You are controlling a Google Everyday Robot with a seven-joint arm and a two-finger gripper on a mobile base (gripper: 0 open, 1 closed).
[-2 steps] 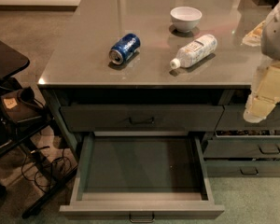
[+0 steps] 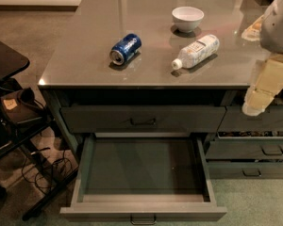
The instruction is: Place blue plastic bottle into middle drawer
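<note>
The blue plastic bottle (image 2: 196, 51), clear and ribbed with a white cap and a pale label, lies on its side on the grey countertop (image 2: 85, 55), cap toward the front left. The middle drawer (image 2: 142, 171) is pulled wide open below the counter's front edge, and its flat bottom is bare. A small bar handle (image 2: 143, 218) shows on its front. My gripper (image 2: 253, 108) hangs at the right, pointing down past the counter's front edge, to the right of the bottle and lower in the picture. It holds nothing that I can see.
A blue soda can (image 2: 125, 48) lies on its side left of the bottle. A white bowl (image 2: 187, 18) stands behind the bottle. The top drawer (image 2: 142, 119) is shut. Narrower drawers (image 2: 259, 150) stand to the right. A black stand with cables (image 2: 19, 121) is on the left.
My gripper has shifted slightly up and to the left. The bottle, the can, the bowl and the open drawer have not moved.
</note>
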